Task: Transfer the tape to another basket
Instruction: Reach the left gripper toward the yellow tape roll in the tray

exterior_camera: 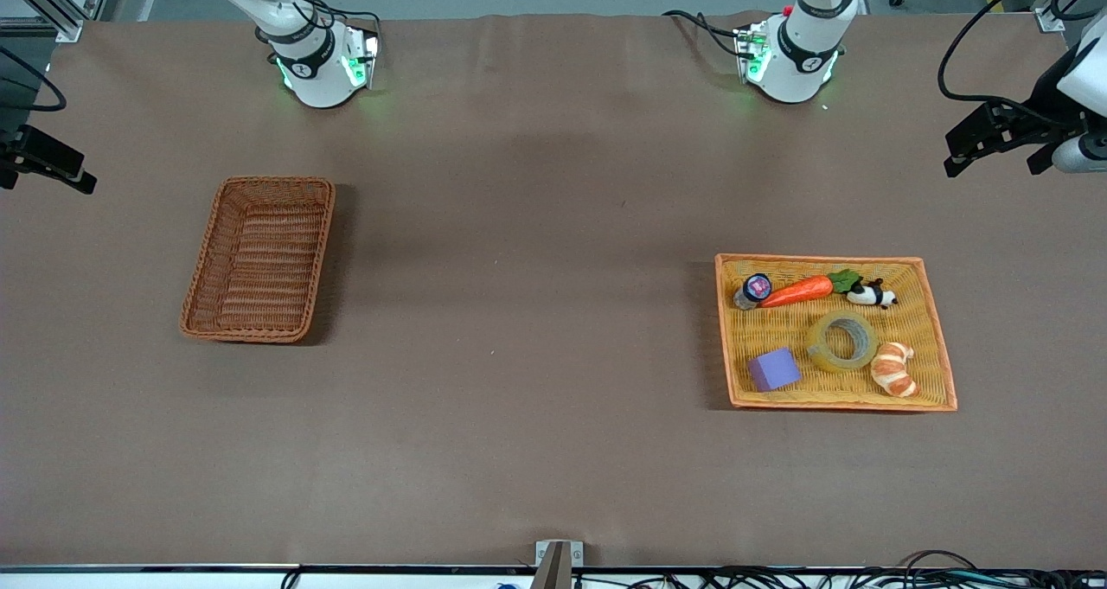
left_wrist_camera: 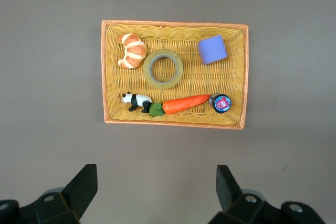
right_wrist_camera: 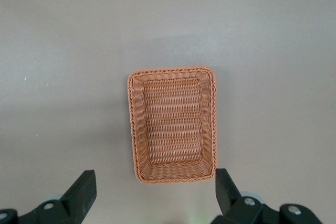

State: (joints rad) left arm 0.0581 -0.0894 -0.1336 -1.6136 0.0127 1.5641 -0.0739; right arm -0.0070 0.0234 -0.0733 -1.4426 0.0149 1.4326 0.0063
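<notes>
The tape [exterior_camera: 832,361], a yellowish-olive ring, lies flat in the bright orange-yellow basket [exterior_camera: 918,312] toward the left arm's end of the table, between a croissant and a purple block. In the left wrist view the tape [left_wrist_camera: 179,69] lies well below my left gripper [left_wrist_camera: 156,174], which hangs open high over the bare table beside that basket. The reddish-brown wicker basket [exterior_camera: 259,260] stands empty toward the right arm's end. My right gripper [right_wrist_camera: 156,178] hangs open high over the table by this basket [right_wrist_camera: 170,124]. Neither gripper holds anything.
The orange-yellow basket also holds a croissant [exterior_camera: 893,369], a purple block [exterior_camera: 773,369], a toy carrot [exterior_camera: 796,291], a small panda [exterior_camera: 872,295] and a small round-lidded container [exterior_camera: 755,288]. Brown table surface stretches between the two baskets.
</notes>
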